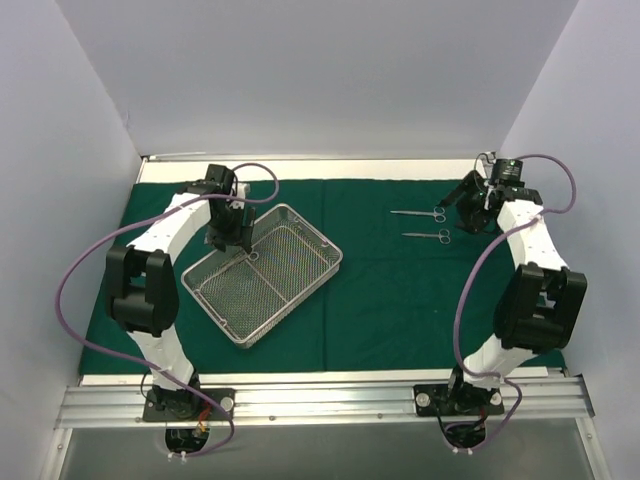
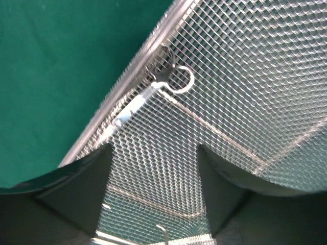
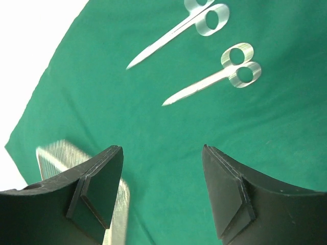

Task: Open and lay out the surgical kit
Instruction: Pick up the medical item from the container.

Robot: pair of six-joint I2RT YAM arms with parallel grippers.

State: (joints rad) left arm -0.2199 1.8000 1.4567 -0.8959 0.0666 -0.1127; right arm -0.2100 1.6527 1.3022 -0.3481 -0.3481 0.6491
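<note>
The dark green cloth [image 1: 400, 300] lies spread flat on the table. The silver wire-mesh tray [image 1: 290, 290] sits on its left half, turned at an angle. My left gripper [image 1: 232, 238] is open over the tray's far left corner. In the left wrist view its fingers [image 2: 94, 189] stand apart above the mesh [image 2: 245, 61], and a slim instrument with a ring handle [image 2: 176, 81] lies in the tray just beyond them. Two scissors [image 1: 420, 213] [image 1: 428, 236] lie side by side on the cloth at the far right. My right gripper [image 1: 468, 212] is open and empty beside their handles; both scissors show in the right wrist view [image 3: 179, 29] [image 3: 214, 76].
White walls close in the back and both sides. The cloth's far edge [image 1: 330, 180] meets a bare white strip of table. The tray's corner shows blurred at the left of the right wrist view [image 3: 56, 153]. A metal rail [image 1: 320, 400] runs along the near edge.
</note>
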